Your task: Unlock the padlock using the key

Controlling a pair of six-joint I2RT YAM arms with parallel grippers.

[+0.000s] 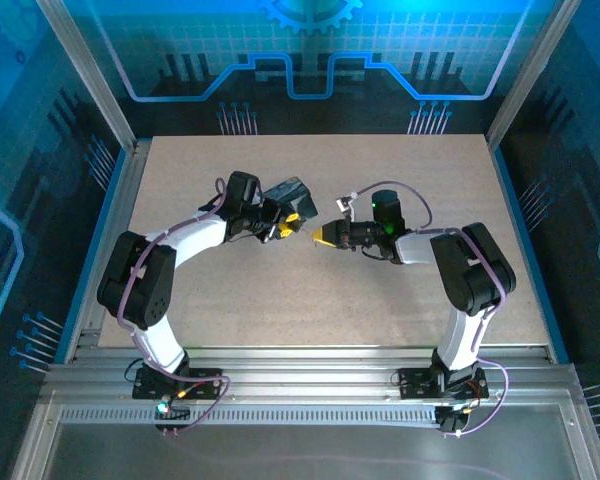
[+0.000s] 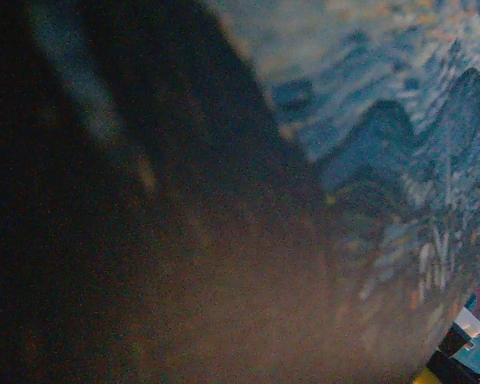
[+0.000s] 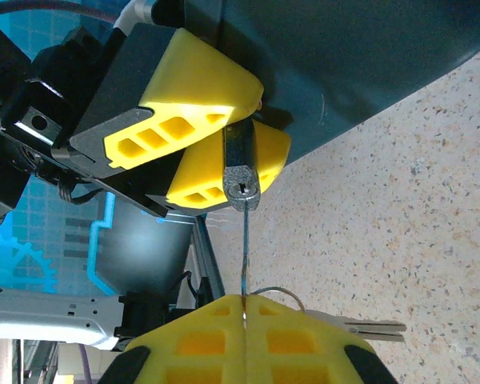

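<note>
The padlock [image 3: 241, 170] is a small silvery-dark body held between the yellow fingers [image 3: 184, 88] of my left gripper [image 1: 293, 224], keyhole end facing my right gripper. My right gripper [image 3: 245, 302] is shut on the key [image 3: 244, 256], a thin blade seen edge-on. The key's tip meets the keyhole face of the padlock; how far it is in, I cannot tell. A wire ring [image 3: 282, 293] and a second key [image 3: 376, 328] hang beside the right fingers. In the top view the two grippers meet tip to tip mid-table, right gripper [image 1: 323, 236] pointing left.
The dark box with the blue swirl picture [image 1: 286, 190] sits right behind the left gripper and blurs across the left wrist view [image 2: 400, 144]. Its dark side [image 3: 360, 56] looms over the padlock. Speckled tabletop [image 3: 400, 224] lies open to the right.
</note>
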